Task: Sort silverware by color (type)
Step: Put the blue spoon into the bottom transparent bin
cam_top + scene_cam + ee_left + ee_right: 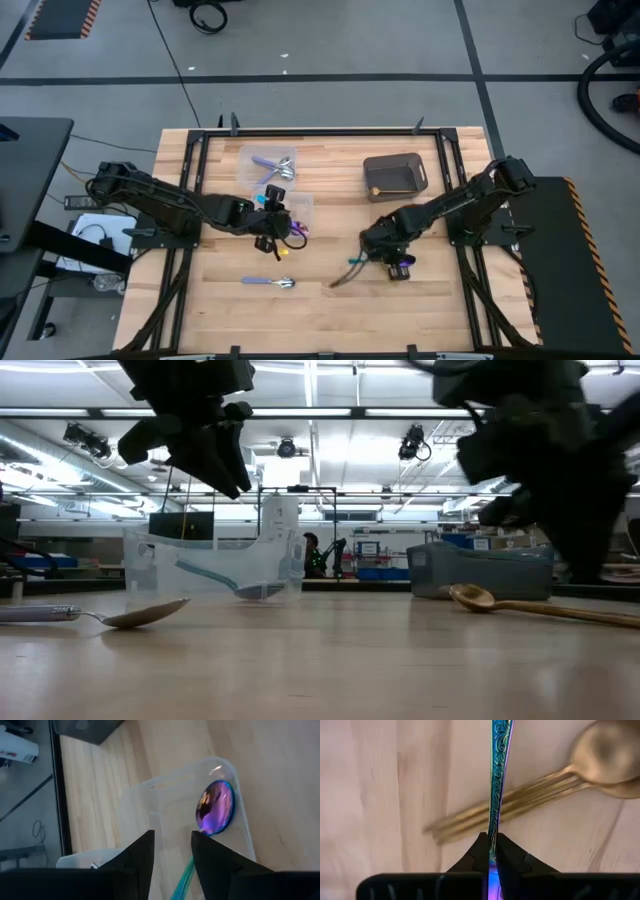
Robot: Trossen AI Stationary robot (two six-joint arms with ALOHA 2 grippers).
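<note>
My left gripper (172,851) (268,226) hangs open over a clear tub (150,800) (297,207). A teal-handled spoon with a purple head (216,807) lies inside, its handle running under the fingers. My right gripper (491,851) (385,252) is shut on another teal-handled utensil (498,775) (356,263) above the gold utensils (520,802) (343,280), which lie flat on the table. A lavender-handled spoon (270,282) (100,616) rests on the wood near the front edge. More lavender pieces (272,165) sit in the far clear tub. My right gripper pinches the teal utensil between both fingertips (481,852) at the lower end of its patterned handle (493,837), where it turns purple. The fingers lie across the utensil, and the handle sticks out to one side of them, over the gold pieces.
A dark grey bin (393,175) (480,570) stands on the far right part of the table. Two clear tubs (268,163) sit at the far middle, one (215,565) showing in the low view. Bare wood lies along the near edge.
</note>
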